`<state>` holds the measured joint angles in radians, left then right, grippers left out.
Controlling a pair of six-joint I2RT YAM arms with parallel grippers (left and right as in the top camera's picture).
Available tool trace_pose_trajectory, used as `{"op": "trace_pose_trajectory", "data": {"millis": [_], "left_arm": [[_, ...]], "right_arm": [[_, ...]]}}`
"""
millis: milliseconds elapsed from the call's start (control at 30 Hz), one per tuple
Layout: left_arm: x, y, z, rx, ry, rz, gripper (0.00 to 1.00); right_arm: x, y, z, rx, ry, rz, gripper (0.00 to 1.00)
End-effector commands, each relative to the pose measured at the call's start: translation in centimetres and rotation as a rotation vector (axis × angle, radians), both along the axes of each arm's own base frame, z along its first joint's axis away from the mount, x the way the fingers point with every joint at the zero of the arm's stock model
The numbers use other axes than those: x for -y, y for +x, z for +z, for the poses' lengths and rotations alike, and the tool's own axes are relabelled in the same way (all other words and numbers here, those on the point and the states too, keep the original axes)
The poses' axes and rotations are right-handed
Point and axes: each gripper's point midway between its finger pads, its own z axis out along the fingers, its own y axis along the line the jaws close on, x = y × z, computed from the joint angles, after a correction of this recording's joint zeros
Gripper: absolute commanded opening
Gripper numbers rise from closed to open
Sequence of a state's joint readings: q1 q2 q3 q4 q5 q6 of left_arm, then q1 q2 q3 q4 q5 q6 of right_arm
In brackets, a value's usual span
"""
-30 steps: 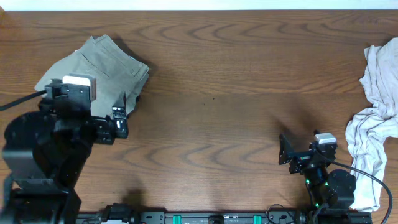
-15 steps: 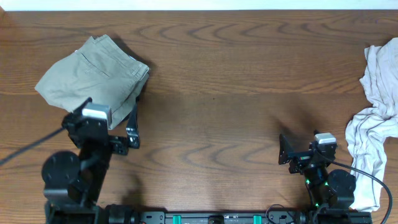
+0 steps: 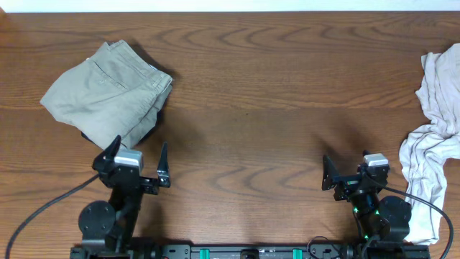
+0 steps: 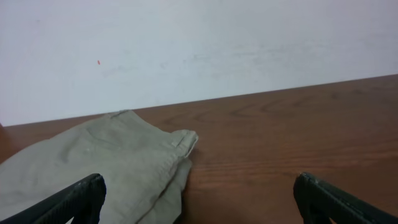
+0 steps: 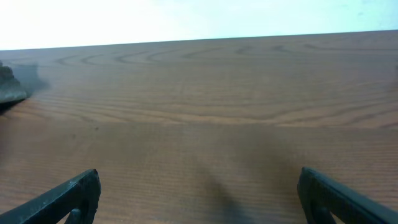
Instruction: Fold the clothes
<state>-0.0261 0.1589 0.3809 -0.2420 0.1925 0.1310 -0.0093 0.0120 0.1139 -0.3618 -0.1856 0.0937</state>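
The clothes in view are folded grey-green khaki shorts (image 3: 108,93) at the back left of the table and a loose white garment pile (image 3: 435,137) at the right edge. In the left wrist view the shorts (image 4: 93,162) lie ahead and to the left. My left gripper (image 3: 139,147) sits just in front of the shorts, apart from them, open and empty; it also shows in its wrist view (image 4: 199,200). My right gripper (image 3: 348,167) rests near the front right, open over bare wood (image 5: 199,196). A corner of the shorts (image 5: 9,87) shows far left there.
The brown wooden table (image 3: 251,108) stretches between the shorts and the white pile. A white wall (image 4: 199,50) rises behind the table's far edge. Cables run from both arm bases at the front edge.
My left arm has come down in front of the shorts, leaving the shorts fully uncovered. The right arm has not moved.
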Motion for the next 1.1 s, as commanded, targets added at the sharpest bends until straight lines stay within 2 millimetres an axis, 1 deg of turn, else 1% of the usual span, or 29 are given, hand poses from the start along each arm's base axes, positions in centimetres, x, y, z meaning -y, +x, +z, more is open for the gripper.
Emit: {"op": "trace_pose_trajectory", "data": {"millis": [0, 200, 367, 467, 700, 1000, 1067], "left_arm": [[0.0, -0.4, -0.2, 0.047, 0.0, -0.004, 0.98], [0.0, -0.6, -1.5, 0.08, -0.001, -0.005, 0.98], [0.0, -0.1, -2.7, 0.066, -0.007, -0.004, 0.98], [0.0, 0.1, -3.7, 0.045, -0.006, -0.004, 0.98], [0.1, 0.7, -7.1, -0.02, -0.006, -0.004, 0.98], [0.1, 1.0, -10.4, -0.086, -0.004, -0.003, 0.98], [0.1, 1.1, -10.1, -0.071, -0.006, -0.004, 0.98]], "right_arm": [[0.2, 0.0, -0.1, 0.005, -0.012, -0.006, 0.99], [0.2, 0.0, -0.1, 0.005, -0.012, -0.006, 0.99], [0.2, 0.0, -0.1, 0.005, -0.012, -0.006, 0.99], [0.2, 0.0, -0.1, 0.005, -0.012, -0.006, 0.99], [0.2, 0.0, -0.1, 0.005, -0.012, -0.006, 0.99], [0.2, 0.0, -0.1, 0.005, -0.012, -0.006, 0.99], [0.2, 0.0, -0.1, 0.005, -0.012, -0.006, 0.99]]}}
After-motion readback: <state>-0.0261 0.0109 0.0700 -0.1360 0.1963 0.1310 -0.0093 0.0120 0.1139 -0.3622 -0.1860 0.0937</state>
